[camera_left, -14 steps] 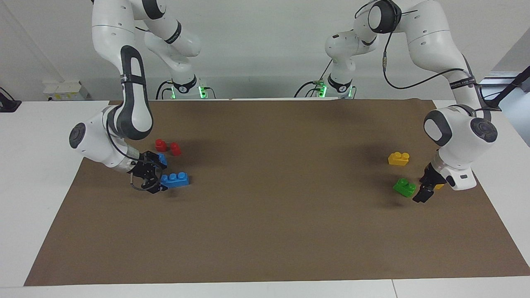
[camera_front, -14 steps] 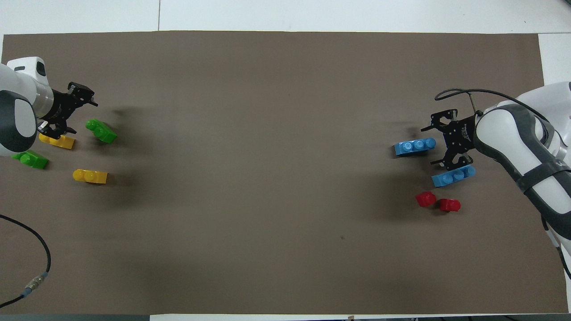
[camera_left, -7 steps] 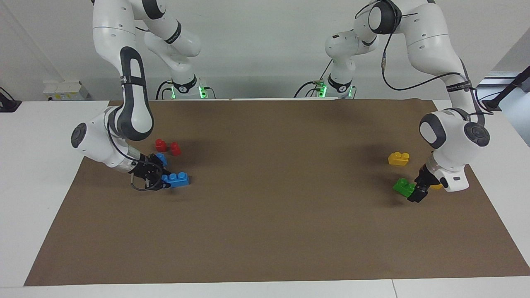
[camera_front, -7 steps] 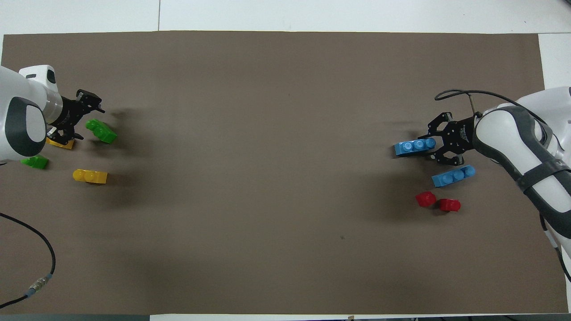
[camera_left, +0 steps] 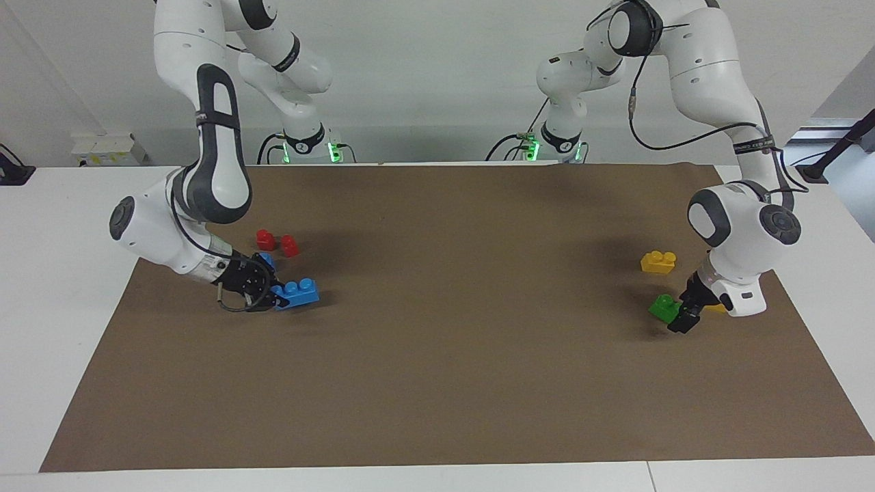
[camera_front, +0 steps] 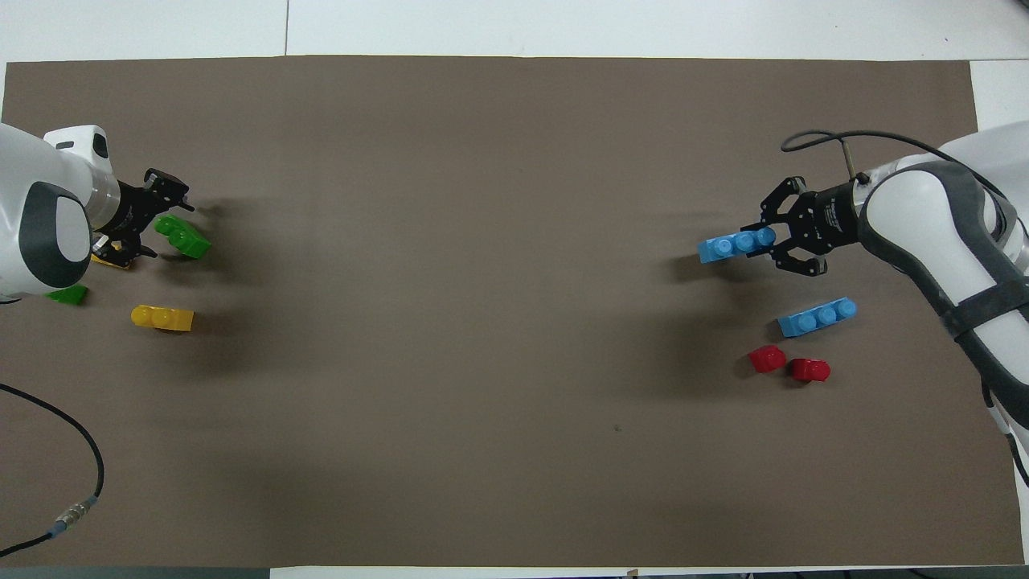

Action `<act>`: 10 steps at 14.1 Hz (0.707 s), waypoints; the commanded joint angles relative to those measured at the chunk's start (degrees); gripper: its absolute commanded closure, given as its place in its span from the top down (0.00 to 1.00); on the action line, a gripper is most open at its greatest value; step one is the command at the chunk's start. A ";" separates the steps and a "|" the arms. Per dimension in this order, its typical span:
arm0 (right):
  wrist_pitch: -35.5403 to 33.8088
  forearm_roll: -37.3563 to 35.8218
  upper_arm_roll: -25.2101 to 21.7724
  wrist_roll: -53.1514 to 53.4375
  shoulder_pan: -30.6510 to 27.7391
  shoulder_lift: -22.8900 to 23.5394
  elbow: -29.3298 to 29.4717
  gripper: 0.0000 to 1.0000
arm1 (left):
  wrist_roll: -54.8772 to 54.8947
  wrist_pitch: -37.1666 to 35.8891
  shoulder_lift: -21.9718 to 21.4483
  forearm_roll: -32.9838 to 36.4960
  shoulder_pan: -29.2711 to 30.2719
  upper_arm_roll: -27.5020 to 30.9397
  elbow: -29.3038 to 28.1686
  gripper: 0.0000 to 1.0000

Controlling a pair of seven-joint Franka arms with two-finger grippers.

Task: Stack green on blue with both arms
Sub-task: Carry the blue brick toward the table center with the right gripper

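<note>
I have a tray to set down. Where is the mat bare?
The mat's middle is bare, from the red pieces, the resting blue brick and the held blue brick in the right gripper, to the green bricks and yellow bricks by the left gripper. Both ends are crowded.

A mat (camera_left: 437, 383) is lying on the counter (camera_left: 55, 225). Toward the right arm's end, the right end effector (camera_left: 272, 296) (camera_front: 769, 241) is clamping one end of a long brick (camera_left: 297, 292) (camera_front: 733, 244). A second long brick (camera_front: 817, 316) is lying nearer to the robots, and two small pieces (camera_left: 277, 242) (camera_front: 788, 364) are sitting nearer still, side by side. Toward the left arm's end, the left end effector (camera_left: 685, 316) (camera_front: 158, 219) is sitting at a short brick (camera_left: 663, 307) (camera_front: 183, 237). A lone short brick (camera_left: 658, 262) (camera_front: 161, 318) is lying nearer to the robots. Another short brick (camera_front: 106, 259) is lying partly under the left wrist.
</note>
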 commanded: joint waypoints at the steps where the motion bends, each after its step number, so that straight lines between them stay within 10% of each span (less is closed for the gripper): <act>1: -0.63 1.34 0.10 6.15 7.13 -1.53 2.52 0.00 | -0.92 2.64 -0.95 -0.81 -0.43 0.14 -2.57 0.75; 4: 4.79 1.17 0.02 20.34 16.54 -1.63 2.43 0.00 | -1.45 2.73 -0.95 -0.81 -0.52 0.14 -2.40 0.04; 10: 14.91 1.34 0.11 34.89 28.68 -1.36 -0.46 0.00 | -2.41 -2.52 -0.95 -0.90 -1.13 -0.04 1.54 0.00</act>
